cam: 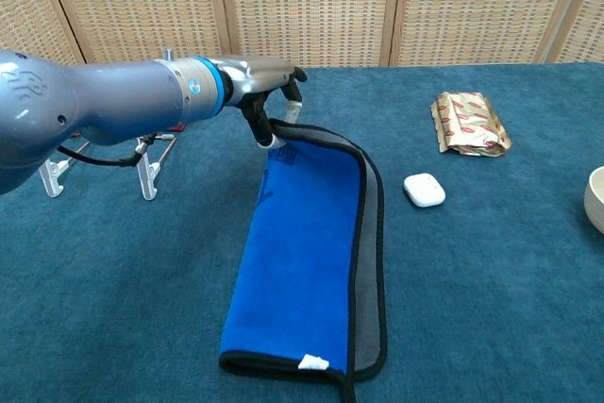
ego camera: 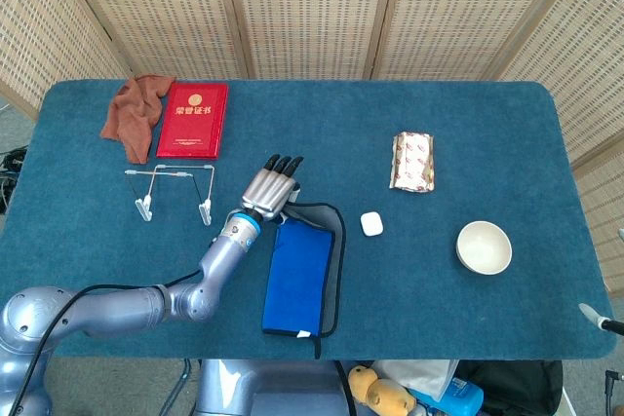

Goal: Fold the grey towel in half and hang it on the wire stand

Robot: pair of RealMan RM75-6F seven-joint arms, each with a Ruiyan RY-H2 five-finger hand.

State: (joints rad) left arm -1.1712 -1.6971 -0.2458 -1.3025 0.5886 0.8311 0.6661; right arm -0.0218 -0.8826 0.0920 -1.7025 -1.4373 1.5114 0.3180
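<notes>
The towel (ego camera: pixel 297 275) lies folded lengthwise near the table's front edge, blue face up, with a grey layer and black trim showing along its right side. My left hand (ego camera: pixel 268 192) pinches the towel's far left corner and holds that end raised off the table, as the chest view shows with the left hand (cam: pixel 255 82) above the towel (cam: pixel 311 243). The towel's near fold rests on the table. The wire stand (ego camera: pixel 175 190) stands upright just left of the hand; in the chest view the wire stand (cam: pixel 146 175) is partly hidden behind my forearm. My right hand is visible only by its fingertips, at the right edge of the head view.
A red booklet (ego camera: pixel 193 120) and a brown cloth (ego camera: pixel 132 114) lie at the far left. A foil packet (ego camera: pixel 412 161), a white earbud case (ego camera: pixel 371 224) and a white bowl (ego camera: pixel 484 246) sit to the right of the towel.
</notes>
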